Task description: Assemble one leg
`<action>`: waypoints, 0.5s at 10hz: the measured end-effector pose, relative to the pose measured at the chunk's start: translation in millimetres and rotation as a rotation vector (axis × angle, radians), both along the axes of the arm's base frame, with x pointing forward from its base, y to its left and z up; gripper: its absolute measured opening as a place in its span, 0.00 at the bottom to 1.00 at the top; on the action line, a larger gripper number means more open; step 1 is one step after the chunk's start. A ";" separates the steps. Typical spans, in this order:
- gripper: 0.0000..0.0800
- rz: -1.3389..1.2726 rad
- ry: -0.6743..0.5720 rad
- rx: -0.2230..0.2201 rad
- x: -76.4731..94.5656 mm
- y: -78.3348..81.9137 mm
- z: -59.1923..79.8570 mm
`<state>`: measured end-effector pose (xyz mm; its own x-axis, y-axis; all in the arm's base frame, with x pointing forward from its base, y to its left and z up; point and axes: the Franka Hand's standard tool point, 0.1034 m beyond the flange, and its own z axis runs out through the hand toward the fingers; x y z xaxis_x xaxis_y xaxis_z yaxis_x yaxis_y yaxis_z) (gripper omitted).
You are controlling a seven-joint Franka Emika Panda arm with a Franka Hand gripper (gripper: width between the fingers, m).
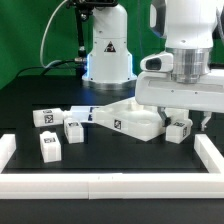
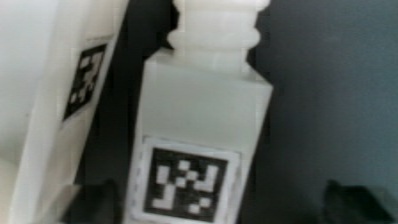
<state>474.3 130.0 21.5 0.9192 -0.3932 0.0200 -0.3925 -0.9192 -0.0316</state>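
My gripper point(image 1: 185, 121) hangs low at the exterior view's right, directly over one leg point(image 1: 180, 130), a small white block with a square tag that lies beside the large white tabletop point(image 1: 130, 121). In the wrist view that leg point(image 2: 192, 110) lies lengthwise between my two dark fingertips point(image 2: 86, 197), its tag facing the camera. The jaws stand open astride it, with a gap showing on one side. The gripper point(image 2: 214, 200) holds nothing. The tabletop's edge point(image 2: 39, 100) with a tag runs alongside the leg.
Three more legs lie to the exterior view's left: one point(image 1: 45, 118), one point(image 1: 73, 127) and one point(image 1: 50, 147). A white fence point(image 1: 100, 185) borders the black table at the front and sides. The arm's base point(image 1: 108, 55) stands at the back.
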 end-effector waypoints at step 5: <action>0.35 -0.026 0.004 0.018 -6.9 38.0 14.6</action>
